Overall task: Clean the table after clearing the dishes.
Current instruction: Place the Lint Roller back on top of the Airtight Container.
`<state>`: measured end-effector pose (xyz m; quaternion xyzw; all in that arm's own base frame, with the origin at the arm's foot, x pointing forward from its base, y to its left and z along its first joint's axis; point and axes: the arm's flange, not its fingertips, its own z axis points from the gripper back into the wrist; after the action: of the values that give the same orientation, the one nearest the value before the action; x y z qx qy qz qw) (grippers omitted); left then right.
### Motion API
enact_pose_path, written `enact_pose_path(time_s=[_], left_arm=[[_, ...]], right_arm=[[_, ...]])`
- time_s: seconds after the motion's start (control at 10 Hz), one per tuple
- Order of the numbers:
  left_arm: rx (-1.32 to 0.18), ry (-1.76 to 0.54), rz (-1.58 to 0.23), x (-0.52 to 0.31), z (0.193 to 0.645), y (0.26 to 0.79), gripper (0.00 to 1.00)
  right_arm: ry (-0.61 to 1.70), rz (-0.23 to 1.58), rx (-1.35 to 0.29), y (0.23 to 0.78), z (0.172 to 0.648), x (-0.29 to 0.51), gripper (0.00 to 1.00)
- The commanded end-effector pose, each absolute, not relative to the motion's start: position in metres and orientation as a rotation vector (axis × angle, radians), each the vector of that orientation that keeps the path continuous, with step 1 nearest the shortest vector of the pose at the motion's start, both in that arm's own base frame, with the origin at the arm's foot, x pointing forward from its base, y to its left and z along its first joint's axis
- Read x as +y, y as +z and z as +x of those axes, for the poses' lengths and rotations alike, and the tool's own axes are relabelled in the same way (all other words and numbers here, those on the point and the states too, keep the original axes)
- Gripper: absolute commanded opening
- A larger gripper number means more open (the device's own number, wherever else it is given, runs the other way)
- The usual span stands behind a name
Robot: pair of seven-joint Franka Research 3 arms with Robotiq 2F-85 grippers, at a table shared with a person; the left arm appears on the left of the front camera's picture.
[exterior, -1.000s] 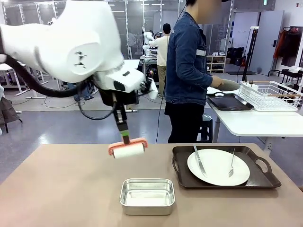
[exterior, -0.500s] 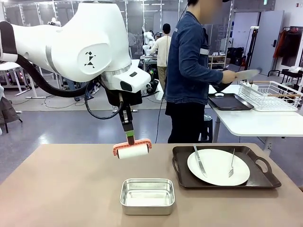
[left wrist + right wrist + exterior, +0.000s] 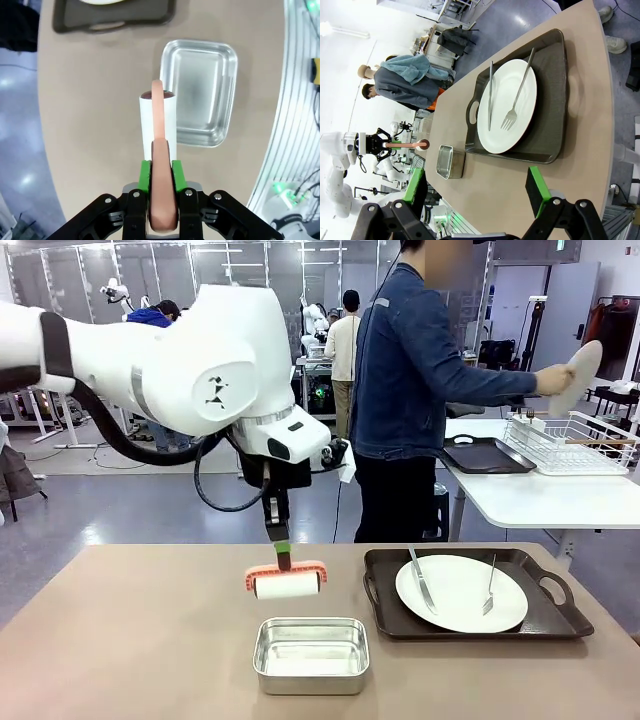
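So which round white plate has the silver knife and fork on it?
The round white plate on the dark brown handled tray on the beige table. The other white plate is bare, held in the person's hand.

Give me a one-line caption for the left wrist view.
Left pincer shut on the pink handle of a white roller, held above the beige table by the steel pan.

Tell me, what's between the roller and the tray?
Just bare table between the roller and the tray, as the front view shows. The pan sits nearer the robot, off that line.
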<state>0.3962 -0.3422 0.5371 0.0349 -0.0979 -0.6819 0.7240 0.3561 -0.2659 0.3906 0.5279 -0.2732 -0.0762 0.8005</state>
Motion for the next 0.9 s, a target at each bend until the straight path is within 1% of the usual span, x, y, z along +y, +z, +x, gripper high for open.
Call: enact_pose_path(time_s=[0.0,0.3,0.5,0.8], left_arm=[[-0.168,-1.56,-0.008,-0.345,0.409,0.534,0.22],[-0.115,-1.592,-0.119,-0.354,0.422,0.512,0.22],[-0.029,-1.593,-0.177,-0.359,0.431,0.499,0.22],[-0.004,-1.614,-0.202,-0.364,0.448,0.481,0.22]], right_arm=[[-0.16,1.134,-0.593,0.393,0.355,-0.266,1.0],[-0.16,1.134,-0.593,0.393,0.355,-0.266,1.0],[-0.16,1.134,-0.593,0.393,0.355,-0.266,1.0],[-0.16,1.134,-0.593,0.393,0.355,-0.266,1.0]])
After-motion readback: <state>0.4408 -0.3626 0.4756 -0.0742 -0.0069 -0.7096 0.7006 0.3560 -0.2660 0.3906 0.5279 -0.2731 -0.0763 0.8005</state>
